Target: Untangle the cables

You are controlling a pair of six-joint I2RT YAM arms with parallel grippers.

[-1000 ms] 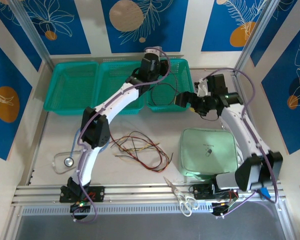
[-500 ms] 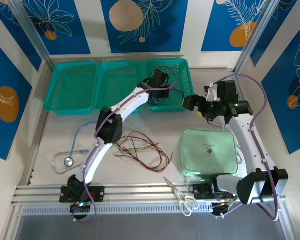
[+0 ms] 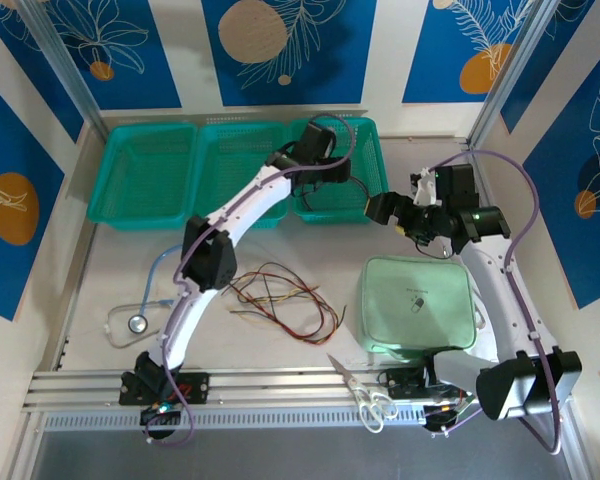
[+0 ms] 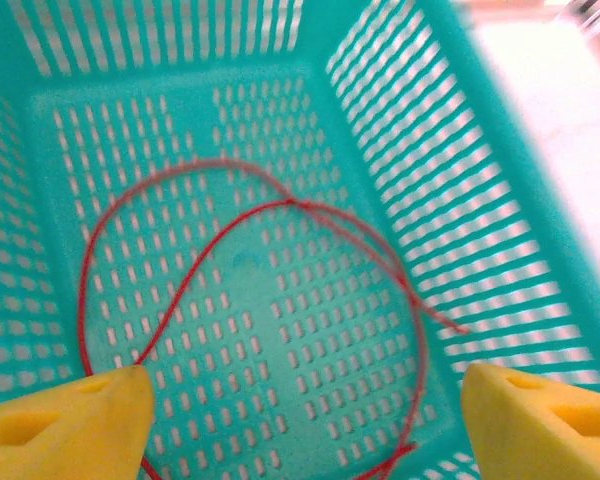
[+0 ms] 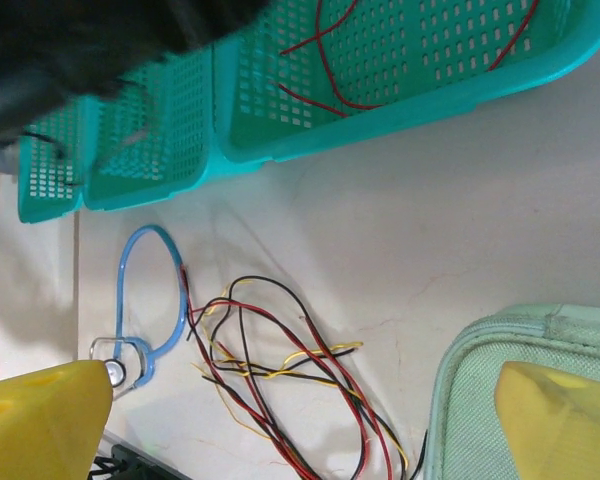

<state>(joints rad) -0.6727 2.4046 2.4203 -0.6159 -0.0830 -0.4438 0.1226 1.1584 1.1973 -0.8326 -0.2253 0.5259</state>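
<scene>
Now, one red cable [image 4: 290, 203] lies looped on the floor of the right-hand basket [image 4: 500, 200], free of the left gripper [image 4: 305, 385], whose fingers hang spread wide above it. The other cables [image 3: 280, 298], red, black and yellow, sit tangled on the table [image 3: 100, 270]. The right gripper [image 5: 305, 380] hovers spread and empty. They look light, limp and springy, so I'd pinch a free end, not the knot.

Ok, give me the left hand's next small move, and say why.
Probably lift the left hand straight up out of the basket. Its jaws stand open, the red cable lies loose on the basket floor, and the tangle waits on the table.
</scene>
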